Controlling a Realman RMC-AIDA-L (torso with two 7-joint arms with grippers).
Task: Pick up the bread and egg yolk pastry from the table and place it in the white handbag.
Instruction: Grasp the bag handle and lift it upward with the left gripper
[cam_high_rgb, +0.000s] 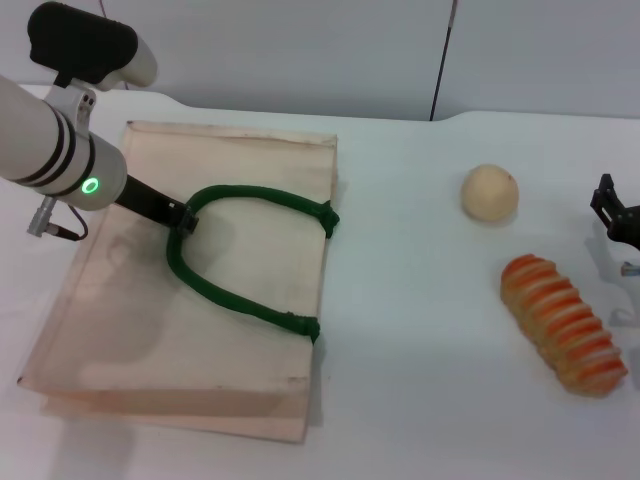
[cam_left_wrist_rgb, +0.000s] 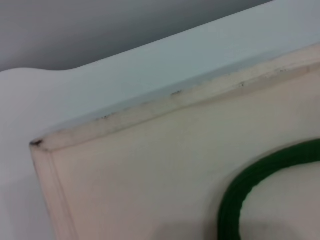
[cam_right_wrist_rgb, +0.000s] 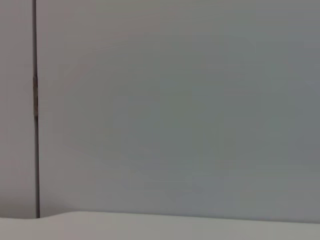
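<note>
Nearest the front edge of the white tabletop (cam_high_rgb: 400, 380), on its left half, lies the white handbag (cam_high_rgb: 230, 370), flat, its bottom hem close to the front edge and its body running back toward the far left corner. Its mouth faces the middle of the tabletop, and one dark green handle (cam_high_rgb: 240, 300) loops from that side back over the fabric.

Toward the front right corner lies the bread (cam_high_rgb: 565, 325), a ridged loaf striped orange and cream, set at a slant with one end pointing to the corner and the other toward the middle. It is well apart from the handbag, with bare tabletop between.

At the right edge, just behind the bread's far end, the right gripper (cam_high_rgb: 618, 215) shows only as a dark tip entering the head view; whether its fingers are spread or closed I cannot tell. It touches neither food.

Farther back, in the right half, sits the egg yolk pastry (cam_high_rgb: 489, 192), a smooth pale ball, near the bread's inner end but not touching it.

Over the left part of the handbag hangs the left arm, and the left gripper (cam_high_rgb: 180, 218) sits at the bend of the green handle, its dark tips half open and closing on the loop. The left wrist view shows the handbag's corner seam (cam_left_wrist_rgb: 37, 144) and a curve of green handle against the fabric.

Beyond the far edge stands a grey wall (cam_right_wrist_rgb: 175, 100) with a dark vertical seam
</note>
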